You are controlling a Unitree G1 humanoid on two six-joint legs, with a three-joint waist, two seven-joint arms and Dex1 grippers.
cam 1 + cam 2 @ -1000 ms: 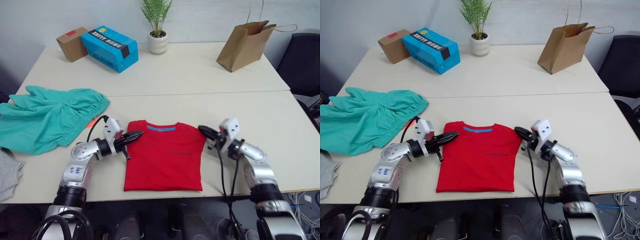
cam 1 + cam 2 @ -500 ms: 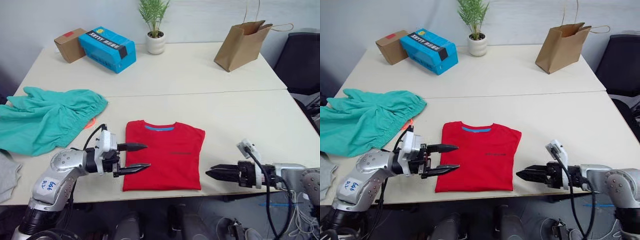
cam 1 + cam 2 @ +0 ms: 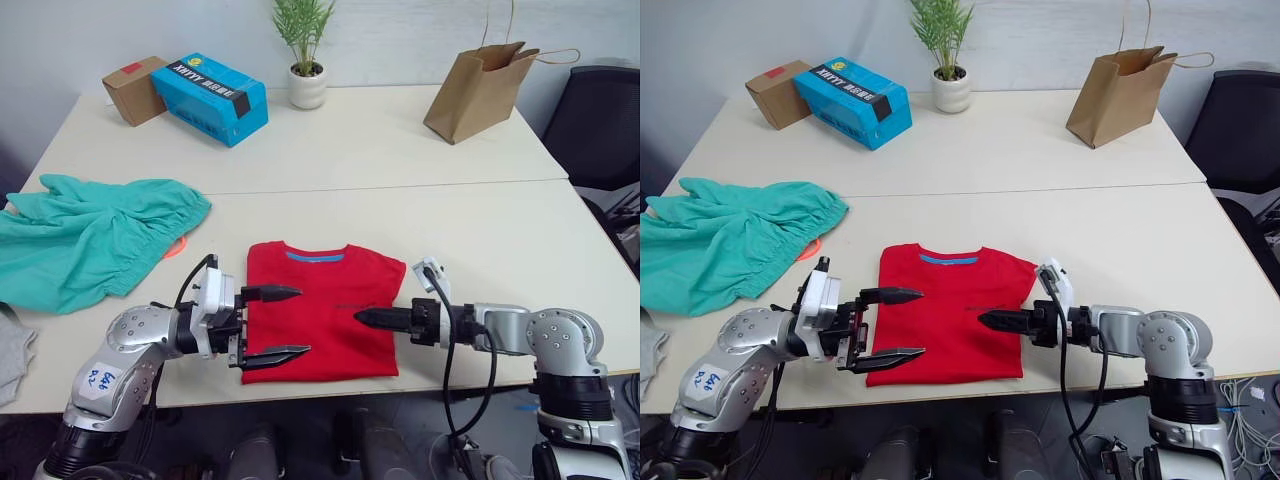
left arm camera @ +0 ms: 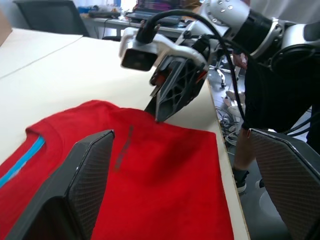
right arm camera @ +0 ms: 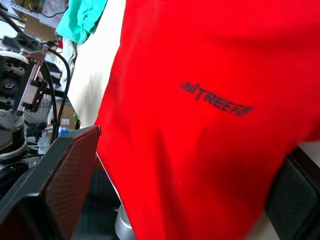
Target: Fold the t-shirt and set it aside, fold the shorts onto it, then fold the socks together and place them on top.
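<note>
Now the t-shirt (image 3: 323,308) lies flat near the front edge of the worktop (image 3: 400,160), sleeves already tucked in, with the left tool (image 3: 272,324) spread wide at its left side and the right tool (image 3: 368,317) low over its right side; that one's fingers stand open too. It is already folded, and should next be set aside. The shorts (image 3: 95,234) wait left of the t-shirt, with the socks (image 3: 12,345) beyond them.
</note>
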